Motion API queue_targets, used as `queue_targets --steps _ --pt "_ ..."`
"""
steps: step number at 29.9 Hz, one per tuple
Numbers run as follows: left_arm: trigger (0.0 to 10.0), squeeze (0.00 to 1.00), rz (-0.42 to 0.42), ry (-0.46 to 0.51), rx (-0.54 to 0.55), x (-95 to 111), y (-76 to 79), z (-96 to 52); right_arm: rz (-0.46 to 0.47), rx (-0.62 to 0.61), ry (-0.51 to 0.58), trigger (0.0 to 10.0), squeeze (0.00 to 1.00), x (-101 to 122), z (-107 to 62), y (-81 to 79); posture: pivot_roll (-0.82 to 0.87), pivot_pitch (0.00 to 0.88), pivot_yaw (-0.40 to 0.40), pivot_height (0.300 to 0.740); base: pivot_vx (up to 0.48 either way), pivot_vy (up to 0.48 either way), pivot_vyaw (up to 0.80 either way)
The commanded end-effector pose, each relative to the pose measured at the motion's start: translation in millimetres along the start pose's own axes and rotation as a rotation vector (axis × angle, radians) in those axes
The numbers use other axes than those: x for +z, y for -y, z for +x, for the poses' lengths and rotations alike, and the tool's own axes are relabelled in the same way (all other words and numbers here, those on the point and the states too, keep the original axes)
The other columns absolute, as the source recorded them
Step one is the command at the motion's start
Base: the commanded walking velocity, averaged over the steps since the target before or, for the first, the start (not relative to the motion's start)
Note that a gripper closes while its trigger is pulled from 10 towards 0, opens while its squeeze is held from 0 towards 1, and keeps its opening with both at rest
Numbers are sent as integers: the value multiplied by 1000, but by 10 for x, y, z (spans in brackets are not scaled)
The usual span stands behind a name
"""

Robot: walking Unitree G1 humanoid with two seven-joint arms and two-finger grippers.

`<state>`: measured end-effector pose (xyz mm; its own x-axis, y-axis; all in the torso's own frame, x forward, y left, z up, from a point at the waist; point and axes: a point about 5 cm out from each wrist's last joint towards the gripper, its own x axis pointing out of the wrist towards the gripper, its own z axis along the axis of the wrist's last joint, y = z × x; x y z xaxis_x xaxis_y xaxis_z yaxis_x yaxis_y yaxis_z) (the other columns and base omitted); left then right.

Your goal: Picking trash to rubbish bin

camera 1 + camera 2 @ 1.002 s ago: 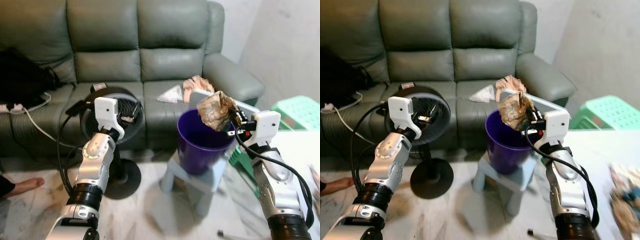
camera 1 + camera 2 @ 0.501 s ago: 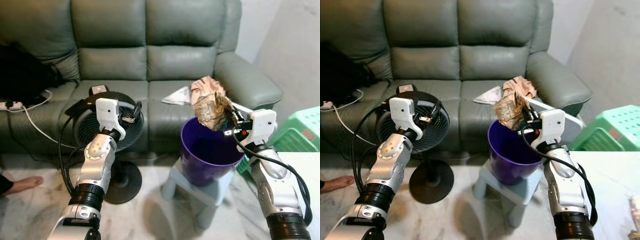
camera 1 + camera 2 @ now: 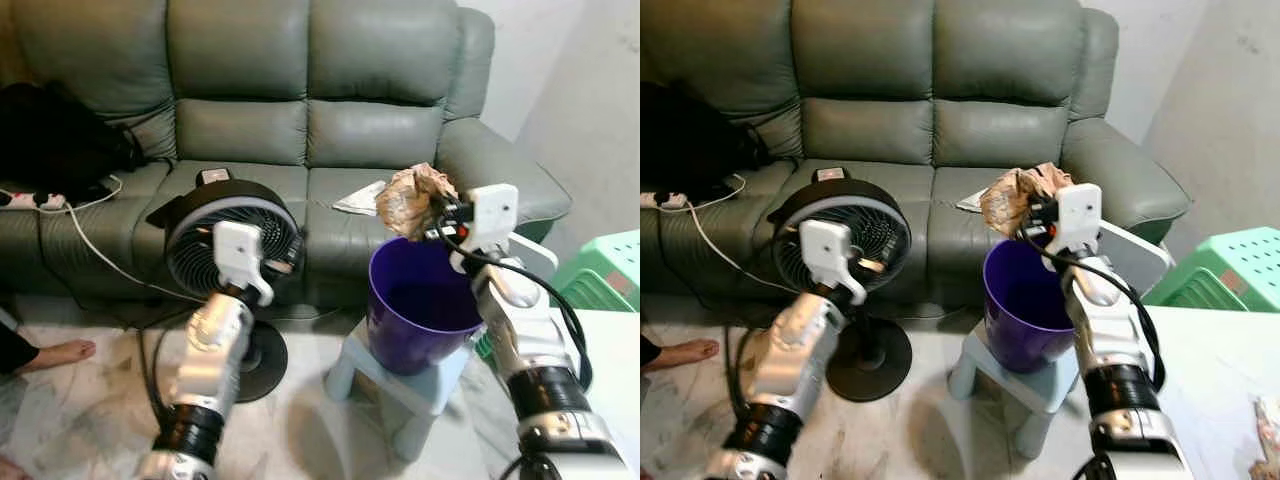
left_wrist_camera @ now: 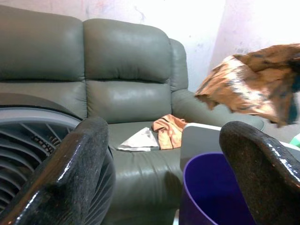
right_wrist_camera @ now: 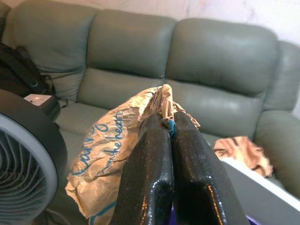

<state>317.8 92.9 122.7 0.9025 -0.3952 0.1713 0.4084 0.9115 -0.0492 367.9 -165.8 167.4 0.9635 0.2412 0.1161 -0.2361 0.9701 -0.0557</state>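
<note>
The carry-to-bin step is judged nearly done: just below the right hand [image 3: 438, 212] a smooth, round purple plastic bin [image 3: 418, 312] is stood on a small pale stool [image 3: 400, 373], so a short move over its open mouth and a release are called for next. A crumpled brown paper bag [image 3: 410, 200] with blue print is pinched tight in that hand, held above the bin's near-left rim. The left hand [image 3: 283, 262] is held spread and empty, well apart beside a black round fan [image 3: 205, 232].

Two black fingers [image 4: 70, 164] of the left end effector [image 4: 164, 173] stand wide apart, framing a grey sofa [image 4: 122, 70], a purple bin [image 4: 211, 192], a fan grille [image 4: 23, 154] and crumpled brown paper [image 4: 253, 89] above the bin.
</note>
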Motion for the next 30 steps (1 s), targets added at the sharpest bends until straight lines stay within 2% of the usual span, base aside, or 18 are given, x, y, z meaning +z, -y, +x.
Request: queue_targets --steps 1,3,6,8,10,15,19,21,22,23,26,30 --pt "10000 0 10 21 -22 62 54 -3 4 -30 -27 10000 0 -29 32 29 69 69 -78 715 0 0 0" --pt "10000 0 -1 25 -44 70 114 -28 8 -46 -45 10000 0 -40 82 15 76 82 -78 715 0 0 0" --pt "10000 0 -6 25 -91 94 256 -93 -46 -113 -90 10000 0 -60 182 30 89 113 -78 715 0 0 0" --pt "10000 0 -9 24 -98 97 276 -102 -50 -121 -94 10000 0 -59 192 34 89 113 -78 715 0 0 0" --pt "10000 0 -12 19 -131 98 360 -145 -34 -151 -112 10000 0 -44 235 63 91 128 -78 715 0 0 0" --pt "10000 0 -19 4 -149 101 418 -183 -15 -178 -94 10000 0 -11 267 109 87 141 -74 715 0 0 0" --pt "10000 0 -24 13 -154 122 410 -188 9 -57 -11 10000 0 29 248 57 85 141 -73 715 0 0 0" --pt "10000 0 -26 21 -152 147 388 -183 -17 -11 30 10000 0 38 224 22 83 141 -71 715 0 0 0" --pt "10000 0 -13 20 -147 158 367 -171 45 24 48 10000 0 31 211 -4 83 138 -68 715 0 0 0" --pt "10000 0 -10 20 -146 161 362 -167 67 38 50 10000 0 24 207 -12 82 137 -68 715 0 0 0" --pt "10000 0 -18 21 -135 177 325 -150 60 -3 67 10000 0 10 175 9 80 129 -62 715 0 0 0" --pt "10000 0 -5 23 -136 192 290 -130 88 3 97 10000 0 10 141 -2 77 116 -55 715 0 0 -178"
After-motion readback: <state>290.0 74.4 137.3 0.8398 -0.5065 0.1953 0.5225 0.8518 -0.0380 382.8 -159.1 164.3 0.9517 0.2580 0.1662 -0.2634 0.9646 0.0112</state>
